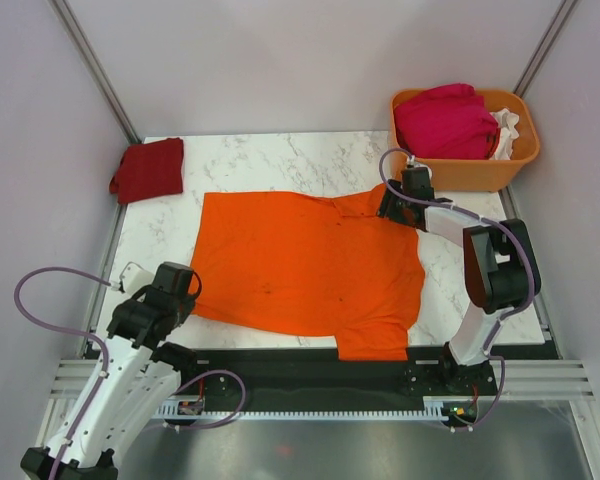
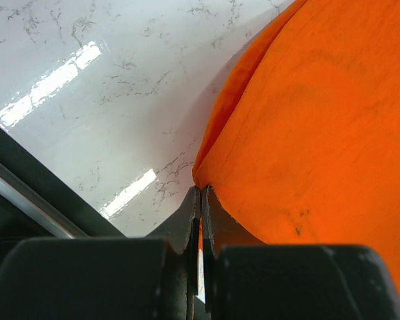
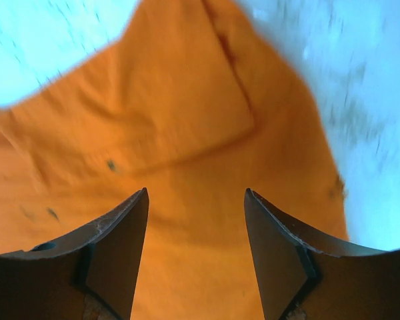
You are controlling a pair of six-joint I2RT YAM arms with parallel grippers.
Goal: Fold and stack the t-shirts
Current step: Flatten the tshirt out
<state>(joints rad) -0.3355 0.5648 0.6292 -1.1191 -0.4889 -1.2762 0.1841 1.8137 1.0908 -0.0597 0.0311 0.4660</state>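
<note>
A bright orange t-shirt (image 1: 310,265) lies spread flat across the marble table (image 1: 270,160). My left gripper (image 1: 187,287) is at its near left corner. In the left wrist view the jaws (image 2: 201,190) are pressed together on the edge of the orange cloth (image 2: 307,133), and a sliver of orange shows between them. My right gripper (image 1: 394,206) hangs over the far right sleeve. Its fingers (image 3: 196,193) stand apart above the orange cloth (image 3: 180,120), holding nothing. A dark red t-shirt (image 1: 148,168) lies folded at the far left corner.
An orange plastic basket (image 1: 460,175) stands at the far right, holding a magenta t-shirt (image 1: 445,120) and a white one (image 1: 507,130). The table's dark front rail (image 1: 280,362) runs under the shirt's near hem. Grey walls close in both sides.
</note>
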